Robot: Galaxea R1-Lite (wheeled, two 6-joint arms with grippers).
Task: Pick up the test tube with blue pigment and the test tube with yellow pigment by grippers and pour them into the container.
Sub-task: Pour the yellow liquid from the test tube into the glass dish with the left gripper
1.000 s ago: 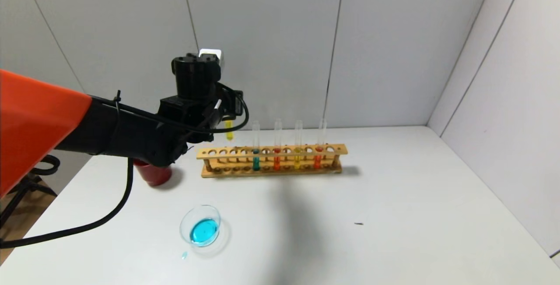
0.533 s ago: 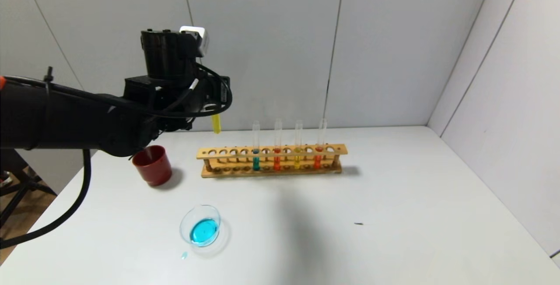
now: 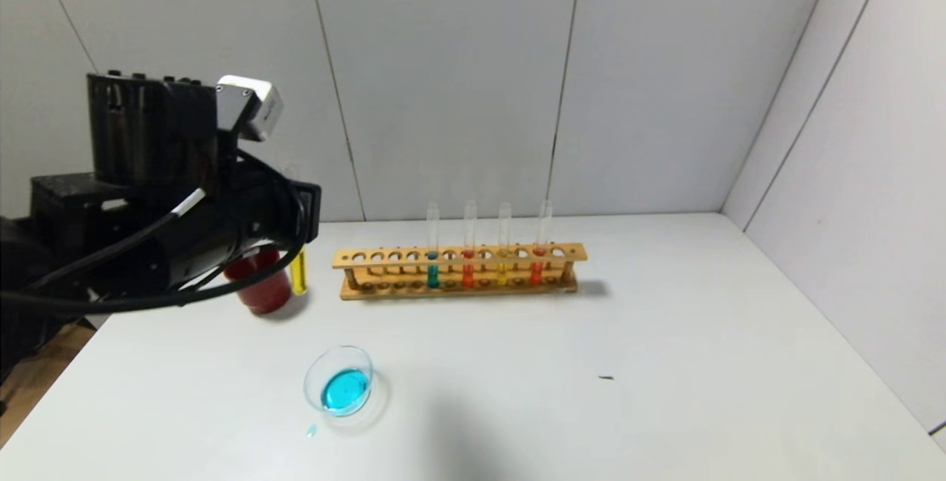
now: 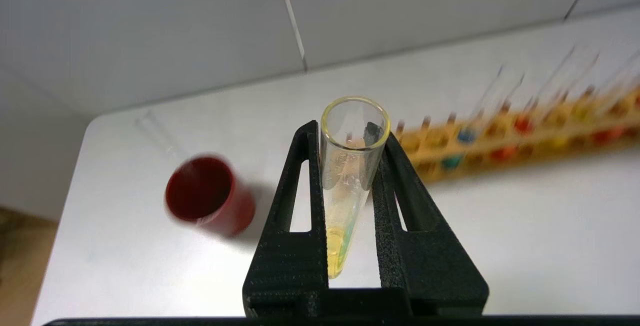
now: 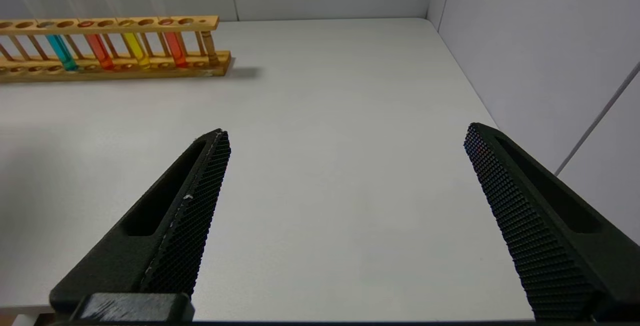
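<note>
My left gripper (image 3: 297,233) is shut on the test tube with yellow pigment (image 3: 298,275) and holds it upright above the table, higher than the dark red cup (image 3: 260,295). In the left wrist view the tube (image 4: 345,186) sits between the black fingers (image 4: 300,201), open mouth up, with yellow liquid at its bottom. The container (image 3: 338,390), a clear glass dish holding cyan-blue liquid, stands nearer the table's front, apart from the gripper. The test tube with blue pigment stands in the rack. My right gripper (image 5: 346,133) is open and empty over bare table at the right.
A wooden rack (image 3: 458,271) at the table's middle back holds the blue tube (image 3: 432,274), two orange-red tubes (image 3: 467,274) and another yellow tube (image 3: 502,270). A small blue drop (image 3: 311,431) lies by the dish. Walls close the back and right.
My left gripper has carried the yellow tube from above the rack's left end leftward and slightly up. The dish and rack have not moved.
</note>
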